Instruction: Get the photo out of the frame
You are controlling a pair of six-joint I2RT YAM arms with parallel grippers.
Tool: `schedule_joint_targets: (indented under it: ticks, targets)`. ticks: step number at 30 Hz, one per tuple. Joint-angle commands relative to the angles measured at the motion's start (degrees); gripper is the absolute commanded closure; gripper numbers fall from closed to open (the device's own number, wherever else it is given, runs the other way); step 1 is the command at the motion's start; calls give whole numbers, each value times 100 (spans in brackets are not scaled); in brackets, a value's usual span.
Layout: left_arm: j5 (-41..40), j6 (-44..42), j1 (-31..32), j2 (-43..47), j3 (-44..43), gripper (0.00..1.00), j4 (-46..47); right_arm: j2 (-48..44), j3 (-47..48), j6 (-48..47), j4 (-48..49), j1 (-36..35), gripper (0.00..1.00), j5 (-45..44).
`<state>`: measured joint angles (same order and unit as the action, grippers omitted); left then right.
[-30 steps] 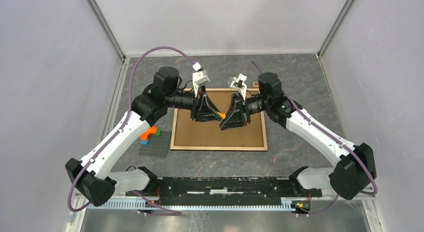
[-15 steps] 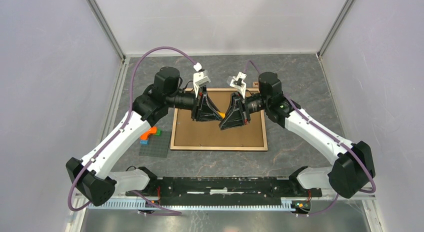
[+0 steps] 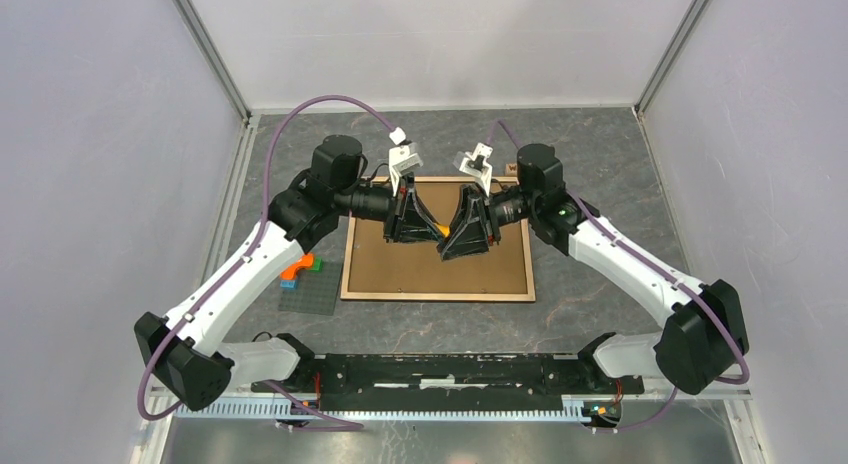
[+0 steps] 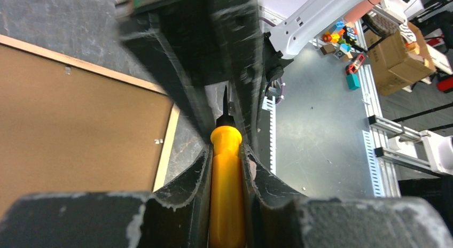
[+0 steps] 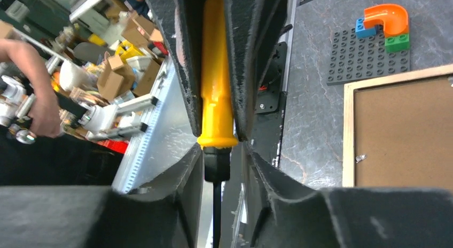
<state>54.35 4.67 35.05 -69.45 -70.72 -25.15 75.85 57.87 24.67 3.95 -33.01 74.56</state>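
Observation:
The frame (image 3: 400, 269) lies back-up on the table, brown fibreboard edged in light wood; it also shows in the wrist views (image 4: 80, 119) (image 5: 406, 136). The photo is hidden under the backing. Both grippers meet tip to tip above the frame's upper middle. A yellow-handled screwdriver (image 3: 440, 227) bridges them. My left gripper (image 4: 225, 146) is shut on the yellow handle (image 4: 227, 178). My right gripper (image 5: 221, 152) surrounds the black collar and thin shaft (image 5: 216, 205) with its jaws narrowly apart and a gap beside the shaft.
A dark grey baseplate (image 3: 308, 289) with orange, blue and green bricks (image 5: 382, 26) sits just left of the frame. Small metal clips (image 5: 360, 159) (image 4: 158, 141) sit along the backing's edge. Enclosure walls stand on three sides.
My left gripper's jaws have closed in onto the yellow handle. The right gripper's jaws have eased slightly. Both arms have barely moved.

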Motion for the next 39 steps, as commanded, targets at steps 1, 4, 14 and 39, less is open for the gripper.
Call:
schedule_joint_targets:
  ticks: [1, 4, 14, 39]
  targets:
    - [223, 560, -210, 19, 95, 98, 20, 9, 159, -503, -438, 600, 43, -50]
    - [242, 902, -608, -94, 189, 98, -106, 208, 1231, -2804, -3076, 1433, 23, -533]
    - [-424, 1524, -822, -666, 208, 98, -399, 432, 1809, -5582, -5257, 3135, 19, -2506]
    - [-599, 3559, -849, -2797, 668, 98, 2712, 2157, 354, -9263, -3944, 3436, 23, -3669]
